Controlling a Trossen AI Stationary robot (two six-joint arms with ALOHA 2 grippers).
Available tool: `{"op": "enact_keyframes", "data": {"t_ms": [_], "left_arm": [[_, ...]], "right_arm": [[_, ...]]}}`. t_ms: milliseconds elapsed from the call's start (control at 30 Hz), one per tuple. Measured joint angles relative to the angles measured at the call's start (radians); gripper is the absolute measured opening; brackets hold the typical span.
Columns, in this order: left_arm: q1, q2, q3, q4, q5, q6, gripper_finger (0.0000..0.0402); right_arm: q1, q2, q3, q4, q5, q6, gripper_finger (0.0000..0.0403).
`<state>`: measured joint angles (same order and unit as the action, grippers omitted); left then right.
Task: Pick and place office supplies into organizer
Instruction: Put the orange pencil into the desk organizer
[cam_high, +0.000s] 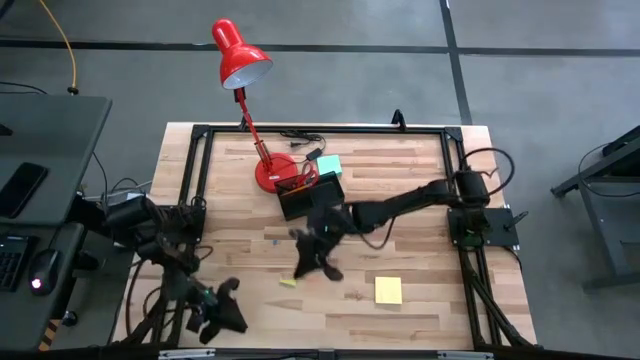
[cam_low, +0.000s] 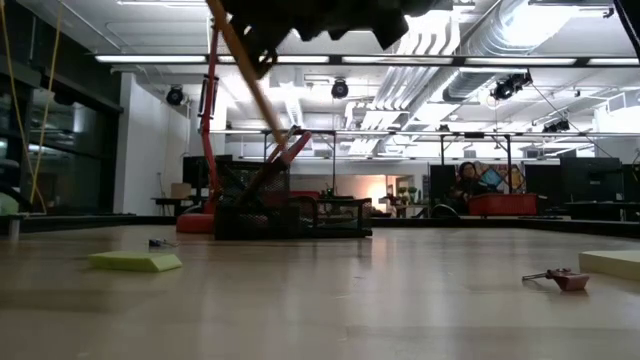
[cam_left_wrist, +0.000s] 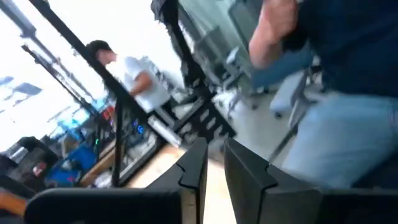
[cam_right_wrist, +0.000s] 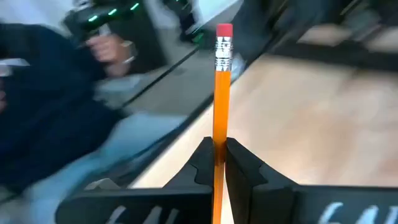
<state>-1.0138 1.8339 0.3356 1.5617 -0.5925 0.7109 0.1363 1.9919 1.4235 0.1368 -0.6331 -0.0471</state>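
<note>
My right gripper (cam_right_wrist: 216, 163) is shut on an orange pencil (cam_right_wrist: 222, 93) with a pink eraser. It hangs above the table's middle (cam_high: 315, 250), just near of the black organizer (cam_high: 308, 192). In the low view the pencil (cam_low: 250, 85) slants down from the gripper toward the organizer (cam_low: 290, 212), clear of the table. A teal pad (cam_high: 329, 165) sits at the organizer's far side. A yellow pad (cam_high: 388, 290) and a small yellow-green piece (cam_high: 288, 283) lie flat on the table. My left gripper (cam_high: 225, 308) moves at the near left corner, its fingers (cam_left_wrist: 196, 168) a narrow gap apart. My right gripper pinches the pencil's shaft (cam_right_wrist: 219, 142) between its two fingers. The pencil runs across the fingers at their tips, with the eraser end (cam_right_wrist: 224, 32) up. It is lifted clear of the table and tilted.
A red desk lamp (cam_high: 262, 170) stands just left of the organizer, its shade (cam_high: 240, 55) beyond the far edge. A black frame (cam_high: 200, 180) rims the table. A small red piece (cam_low: 562, 278) lies near the yellow pad (cam_low: 612, 263). A person shows beyond the table (cam_right_wrist: 56, 112).
</note>
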Motion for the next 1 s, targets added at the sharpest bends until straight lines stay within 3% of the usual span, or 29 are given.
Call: {"op": "enact_keyframes", "data": {"t_ms": [100, 333, 600, 733, 1000], "left_arm": [[0.0, -0.05, -0.038, 0.002, -0.107, 0.0, 0.0044], [-0.001, -0.086, -0.044, 0.002, -0.134, 0.068, 0.0044], [0.0, -0.086, -0.035, 0.002, -0.251, 0.105, 0.0044], [0.0, -0.086, -0.03, 0.002, -0.254, 0.097, 0.0044], [0.0, -0.085, -0.006, -0.012, -0.245, 0.108, 0.0044]], "right_arm": [[-0.039, -0.025, 0.001, 0.009, 0.049, -0.097, 0.0], [-0.114, -0.084, 0.001, -0.015, 0.292, -0.273, 0.0], [-0.211, -0.074, 0.001, 0.03, 0.285, -0.38, 0.0], [-0.254, -0.075, 0.001, 0.129, 0.286, -0.402, 0.0], [-0.346, -0.064, 0.001, 0.16, 0.256, -0.396, 0.0]]}}
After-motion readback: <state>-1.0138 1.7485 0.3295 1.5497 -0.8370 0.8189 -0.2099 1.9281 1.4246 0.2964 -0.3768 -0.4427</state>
